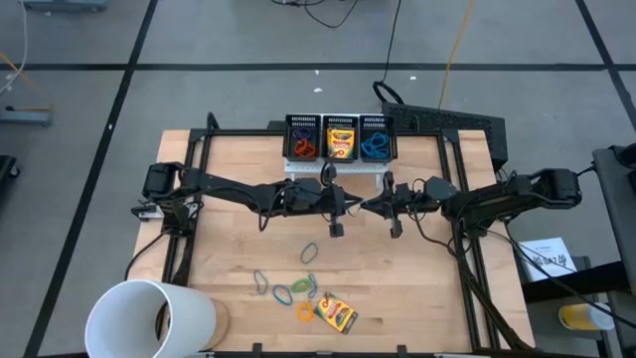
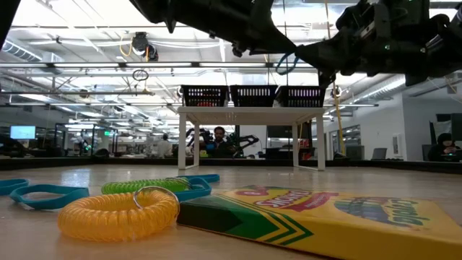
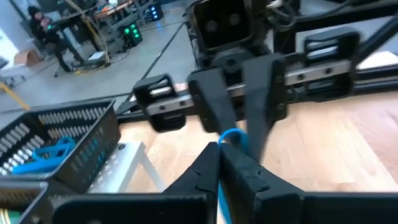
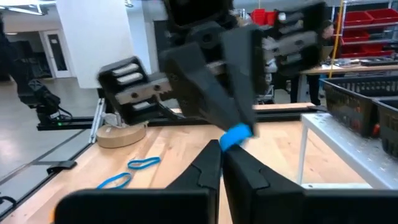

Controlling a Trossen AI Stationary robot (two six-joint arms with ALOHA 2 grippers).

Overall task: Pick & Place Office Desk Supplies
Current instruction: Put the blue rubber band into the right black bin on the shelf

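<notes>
Nearest the front edge of the table (image 1: 417, 298) stands a white cup (image 1: 149, 318), and to its right lies a crayon box (image 1: 336, 312) with an orange coil band (image 1: 304, 312) just beside it. A little farther in lie a green band (image 1: 302, 286) and blue bands (image 1: 283, 294), with one more loop (image 1: 309, 254) apart from them, nearer the arms.

Above mid-table the two grippers meet over a blue band (image 3: 231, 138) (it hangs in the air between them). The left gripper (image 1: 335, 229) has its fingers (image 3: 239, 171) pressed together on one end of the band; the right gripper (image 1: 396, 229) has its fingers (image 4: 242, 174) closed on the other end, seen in its wrist view as a blue stub.

At the far edge, on a white stand (image 1: 333, 169), sit three mesh bins (image 1: 338, 137): one holds reddish bands, the middle one a second crayon box (image 1: 341, 138), the third blue bands.
</notes>
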